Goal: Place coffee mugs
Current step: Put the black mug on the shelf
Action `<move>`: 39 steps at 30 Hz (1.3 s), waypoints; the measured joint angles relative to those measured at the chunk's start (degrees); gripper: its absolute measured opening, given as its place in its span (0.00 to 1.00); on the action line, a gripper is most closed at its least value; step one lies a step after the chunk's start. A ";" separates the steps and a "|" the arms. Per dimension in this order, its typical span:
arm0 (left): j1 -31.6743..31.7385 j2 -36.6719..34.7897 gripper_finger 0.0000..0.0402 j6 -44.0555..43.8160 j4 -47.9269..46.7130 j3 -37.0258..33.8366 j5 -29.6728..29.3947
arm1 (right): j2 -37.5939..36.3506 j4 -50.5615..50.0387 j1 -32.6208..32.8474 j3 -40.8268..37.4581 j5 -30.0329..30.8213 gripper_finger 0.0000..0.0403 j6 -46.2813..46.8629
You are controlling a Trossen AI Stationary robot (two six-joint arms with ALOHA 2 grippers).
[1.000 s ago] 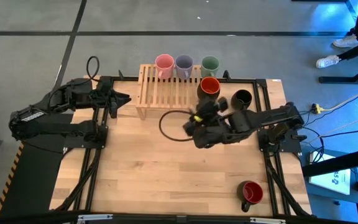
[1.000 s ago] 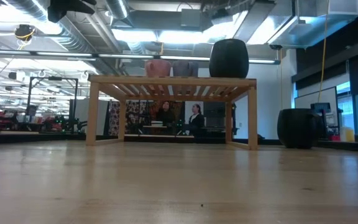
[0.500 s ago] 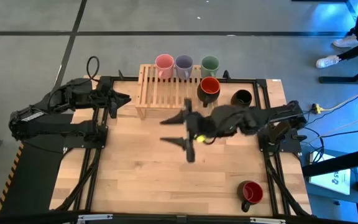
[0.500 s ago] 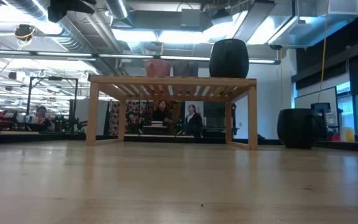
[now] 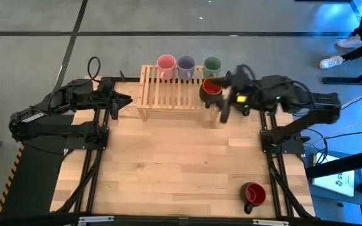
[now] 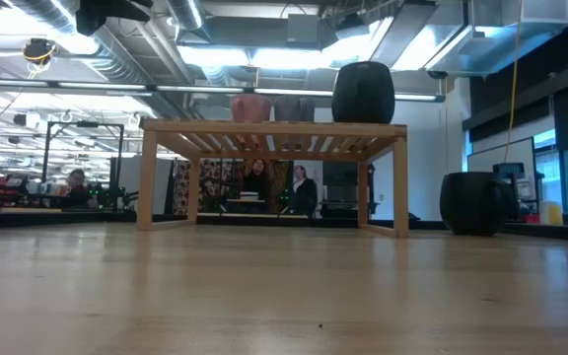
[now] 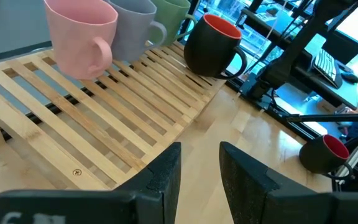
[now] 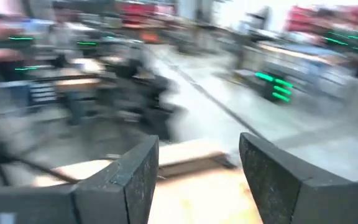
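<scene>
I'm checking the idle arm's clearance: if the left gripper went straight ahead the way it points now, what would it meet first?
Probably the wooden rack: the left gripper, fingers slightly apart and empty, points at its near edge. The pink mug stands beyond. Whether it would hit the edge or pass over the slats is unclear.

The wooden rack and its four mugs block the table's far edge — the right gripper crowds its right end; the near half lies open, except for the red-lined mug near-right.

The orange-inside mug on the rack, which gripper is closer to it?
Right. The right gripper hangs just beside the mug; the left gripper waits across the rack.
</scene>
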 joint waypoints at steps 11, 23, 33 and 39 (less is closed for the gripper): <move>-0.01 0.00 0.26 0.01 0.00 0.00 -0.02 | -19.71 -22.24 -0.17 -20.48 19.95 0.53 31.73; 0.00 0.00 0.26 -0.04 0.00 0.00 -0.48 | -21.09 -53.66 -0.19 -33.13 19.58 0.53 69.51; 0.01 0.00 0.26 -0.50 0.00 0.00 -0.71 | -21.07 -51.93 -5.50 -50.57 9.26 0.53 80.42; 0.01 0.00 0.26 -1.69 0.00 0.00 -1.75 | -20.90 -49.61 -11.57 -55.48 7.98 0.53 79.40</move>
